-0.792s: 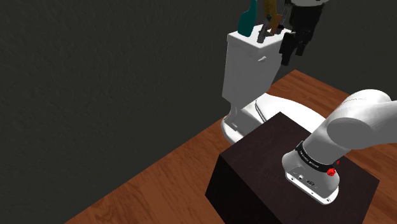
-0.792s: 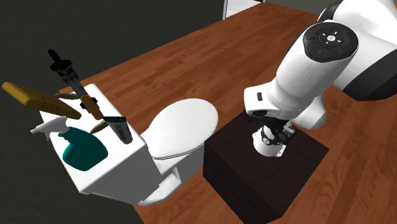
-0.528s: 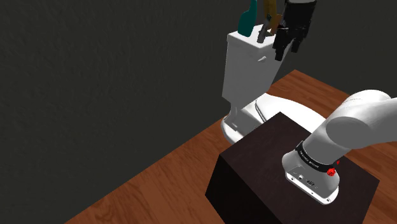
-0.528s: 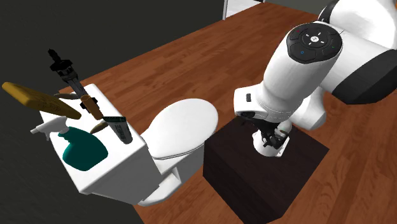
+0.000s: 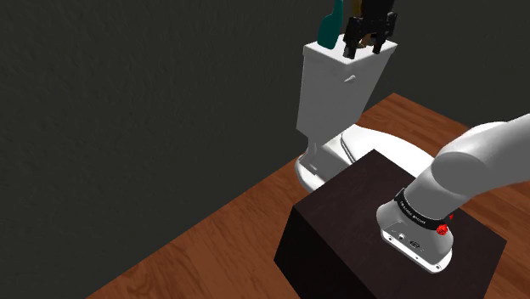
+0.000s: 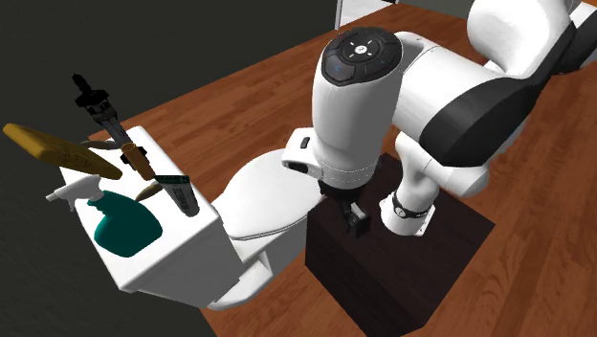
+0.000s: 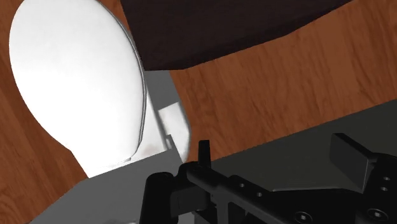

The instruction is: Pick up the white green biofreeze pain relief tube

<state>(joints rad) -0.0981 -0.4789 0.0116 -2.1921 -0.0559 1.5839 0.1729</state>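
Observation:
A dark grey tube [image 6: 179,196] stands tilted on the white toilet tank [image 6: 172,258], among other items. My black gripper [image 6: 356,222] hangs open in the air beside the closed toilet lid [image 6: 273,191], apart from the tube. In the shoulder view the gripper [image 5: 365,42] overlaps the tank's top edge and partly hides the items there. In the wrist view its fingers [image 7: 159,191] stand wide apart with nothing clasped, and the toilet lid [image 7: 76,83] lies far below.
A teal spray bottle [image 6: 124,225], a golden-brown object [image 6: 57,151], a black item [image 6: 96,103] and a brown-handled one [image 6: 139,161] crowd the tank top. The dark stand [image 6: 402,273] sits right by the toilet. A dark wall [image 5: 127,102] rises behind the tank.
The arm has swung over the stand toward the toilet. In the shoulder view the gripper moved left, from beside the tank to in front of its top.

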